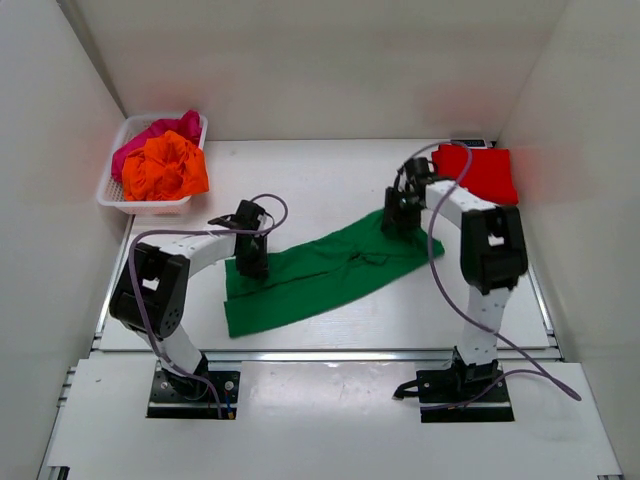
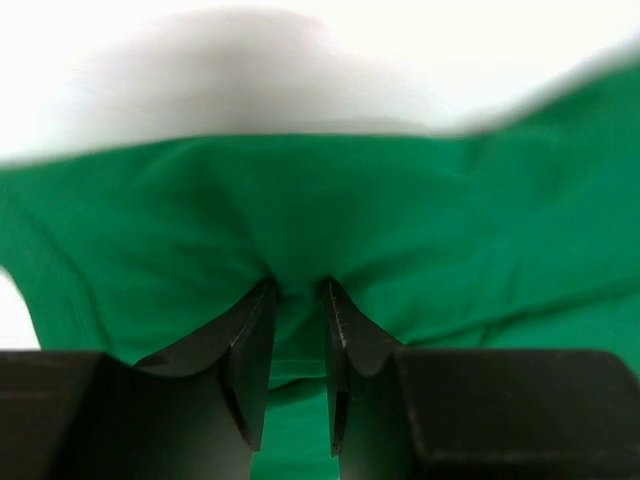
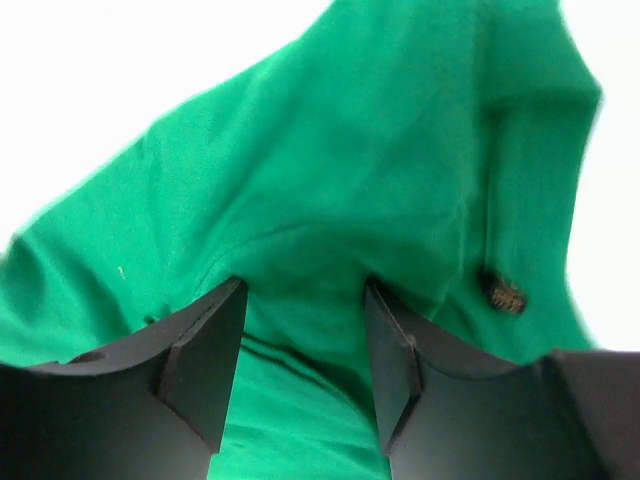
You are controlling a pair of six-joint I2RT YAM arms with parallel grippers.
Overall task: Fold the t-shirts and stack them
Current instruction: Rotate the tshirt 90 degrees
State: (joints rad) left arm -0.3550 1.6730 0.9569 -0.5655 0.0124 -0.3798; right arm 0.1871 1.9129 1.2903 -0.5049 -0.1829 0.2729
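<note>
Cloth, soft and light: the green t-shirt point(image 1: 320, 275) lies stretched diagonally across the middle of the counter point(image 1: 330, 180). It is limp and likely to sag and slide wherever it is unsupported. The left claw point(image 2: 297, 300) pinches a fold at the shirt's left end. The right claw point(image 3: 303, 300) straddles bunched fabric at the right end with its jaws wider apart; whether it bites, I cannot tell. Hems and seams probably give the surest hold.
</note>
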